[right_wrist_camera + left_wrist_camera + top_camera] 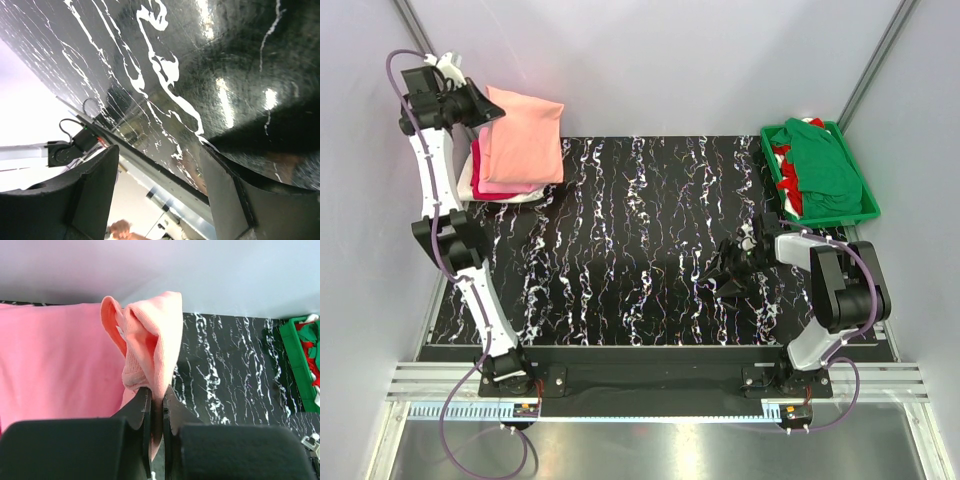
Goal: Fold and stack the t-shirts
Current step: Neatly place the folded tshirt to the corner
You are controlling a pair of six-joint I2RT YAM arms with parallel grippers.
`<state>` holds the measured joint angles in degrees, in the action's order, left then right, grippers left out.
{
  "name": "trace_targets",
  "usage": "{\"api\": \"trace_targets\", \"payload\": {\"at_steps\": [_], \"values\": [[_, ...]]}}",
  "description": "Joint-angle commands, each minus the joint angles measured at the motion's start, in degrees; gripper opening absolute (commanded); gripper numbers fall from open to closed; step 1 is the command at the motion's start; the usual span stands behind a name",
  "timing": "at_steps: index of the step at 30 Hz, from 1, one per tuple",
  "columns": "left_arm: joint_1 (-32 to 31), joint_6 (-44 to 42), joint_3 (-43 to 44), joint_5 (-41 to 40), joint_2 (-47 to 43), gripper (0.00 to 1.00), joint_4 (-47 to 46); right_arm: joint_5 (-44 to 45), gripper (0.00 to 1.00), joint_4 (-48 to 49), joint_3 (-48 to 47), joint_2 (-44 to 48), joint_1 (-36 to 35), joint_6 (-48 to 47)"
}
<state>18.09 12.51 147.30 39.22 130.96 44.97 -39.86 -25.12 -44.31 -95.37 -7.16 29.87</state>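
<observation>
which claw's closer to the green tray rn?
Right. The right claw is open just short of the green tray; the left claw is across the table, shut on the salmon-peach t-shirt.

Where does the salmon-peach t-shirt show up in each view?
Top external: the salmon-peach t-shirt hangs from the left fingers over the stack at far left.
Left wrist: it is in the middle, with a fold pinched in the left fingers.
Right wrist: not in it.
Shared landmark: the black marbled table top.
</observation>
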Motion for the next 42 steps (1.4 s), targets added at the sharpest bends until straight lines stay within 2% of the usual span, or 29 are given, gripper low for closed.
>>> {"api": "trace_targets", "payload": {"at_steps": [1, 8, 11, 14, 16, 20, 26, 29, 30, 31, 34, 35, 37, 39, 42], "values": [[1.9, 1.1, 4.2, 3.8, 2.5, 0.0, -5.1, 6.6, 0.74, 0.9, 1.0, -3.9, -0.1, -2.1], [2.7, 0.1, 5.4, 3.0, 6.8, 0.0, -7.5, 6.5, 0.74, 0.9, 0.9, -5.7, -0.1, -2.1], [3.4, 1.0, 0.5, 2.7, 6.7, 0.0, -13.0, 6.5, 0.74, 0.9, 0.7, -6.6, -0.1, -2.0], [3.8, 0.5, 1.8, 2.4, 9.0, 0.0, -13.9, 6.5, 0.73, 0.7, 0.4, -7.4, -0.1, -2.0], [4.3, 0.9, 2.6, 0.2, 10.5, 0.0, -16.3, 6.5, 0.73, 0.7, 0.4, -7.7, -0.1, -2.0], [4.8, 2.5, -3.3, -7.4, 10.2, 0.01, -25.2, 6.2, 0.73, 0.4, 0.2, -8.2, -0.1, -2.1], [4.7, 3.5, -0.8, -21.5, 15.8, 0.01, -33.7, 5.8, 0.74, 1.7, 0.8, -8.9, -0.1, -1.1], [4.8, 5.1, 0.1, -26.9, 18.9, 0.2, -39.0, 4.8, 0.74, 4.3, 1.4, -11.6, 0.0, -0.4], [4.6, 5.3, -0.3, -28.8, 19.5, 0.55, -40.6, 4.2, 0.73, 5.3, 1.5, -13.3, -0.1, -0.3], [4.4, 5.3, -0.9, -29.6, 19.8, 0.66, -43.5, 3.9, 0.72, 5.1, 1.0, -14.0, -0.1, -0.2], [3.9, 5.2, -0.6, -31.5, 19.4, 0.89, -43.5, 3.3, 0.72, 4.8, 0.6, -13.8, -0.1, -0.8], [3.6, 5.3, -4.7, -32.1, 17.9, 0.99, -43.6, 3.5, 0.72, 5.1, 0.9, -13.4, -0.1, -0.8], [3.3, 5.3, -12.3, -34.1, 10.0, 0.99, -46.5, 3.5, 0.73, 5.3, 1.3, -12.4, -0.1, -0.7], [3.2, 7.2, -23.9, -37.5, 1.0, 0.99, -48.4, 3.7, 0.73, 5.7, 1.6, -11.2, -0.1, -0.8], [3.2, 8.7, -29.9, -40.8, -6.0, 0.99, -45.9, 4.4, 0.73, 5.9, 2.0, -9.6, -0.1, -0.7]]}}
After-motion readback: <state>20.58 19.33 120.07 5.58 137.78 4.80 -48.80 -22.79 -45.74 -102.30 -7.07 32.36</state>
